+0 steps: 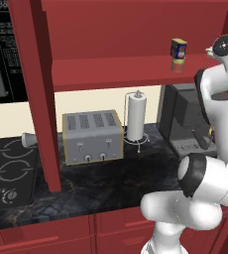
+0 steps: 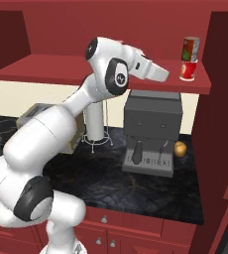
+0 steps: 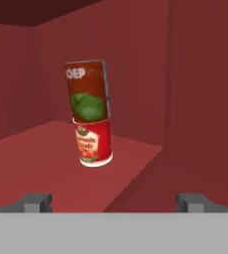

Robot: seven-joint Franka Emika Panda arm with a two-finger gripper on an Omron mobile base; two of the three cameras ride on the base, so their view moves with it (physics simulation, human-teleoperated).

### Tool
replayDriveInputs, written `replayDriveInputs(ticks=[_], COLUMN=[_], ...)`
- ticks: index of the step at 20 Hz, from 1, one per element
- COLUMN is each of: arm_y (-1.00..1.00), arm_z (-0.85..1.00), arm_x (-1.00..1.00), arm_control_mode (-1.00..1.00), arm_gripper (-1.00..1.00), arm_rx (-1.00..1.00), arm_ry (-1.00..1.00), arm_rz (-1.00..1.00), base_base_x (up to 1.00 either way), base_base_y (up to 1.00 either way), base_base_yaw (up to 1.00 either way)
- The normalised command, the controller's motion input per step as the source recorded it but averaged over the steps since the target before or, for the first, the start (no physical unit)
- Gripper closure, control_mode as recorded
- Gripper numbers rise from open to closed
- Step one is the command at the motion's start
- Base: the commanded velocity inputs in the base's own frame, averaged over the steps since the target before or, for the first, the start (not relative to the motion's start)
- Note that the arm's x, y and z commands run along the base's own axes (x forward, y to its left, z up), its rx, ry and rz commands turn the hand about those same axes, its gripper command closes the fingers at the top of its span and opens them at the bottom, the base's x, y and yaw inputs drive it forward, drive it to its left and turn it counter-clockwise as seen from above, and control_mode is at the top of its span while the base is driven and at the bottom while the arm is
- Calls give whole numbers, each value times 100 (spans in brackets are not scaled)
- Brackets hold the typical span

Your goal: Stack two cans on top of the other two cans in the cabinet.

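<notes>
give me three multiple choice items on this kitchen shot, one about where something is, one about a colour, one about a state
1. Where does the dark red can with the green band sit?
A. on the counter by the toaster
B. on top of the bright red can
C. inside the coffee machine

2. What colour is the can stacked on the tan-brown can?
A. blue with yellow markings
B. plain white
C. green

3. How is the gripper?
A. shut on a can
B. shut on nothing
C. open, holding nothing

Answers:
1 B: the hand view shows it standing on the bright red can on the cabinet shelf.
2 A: the left base view shows the blue can with yellow marks above the tan one.
3 C: the hand view shows both fingertips wide apart with the cans well beyond them.
</notes>
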Motion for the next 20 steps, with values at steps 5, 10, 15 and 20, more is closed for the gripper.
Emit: replayDriveInputs(ticks=[5, 10, 15, 20], arm_y=[28, 40, 47, 45], arm_z=[0, 0, 0, 2], arm_x=[-69, -63, -68, -74], arm_control_mode=[-100, -100, -100, -100], arm_gripper=[-100, -100, -100, -100], arm_rx=[0, 0, 0, 0], arm_ry=[0, 0, 1, 0], arm_rz=[18, 17, 14, 12], base_base_x=[0, 0, 0, 0], base_base_y=[0, 0, 0, 0], base_base_yaw=[0, 0, 0, 0])
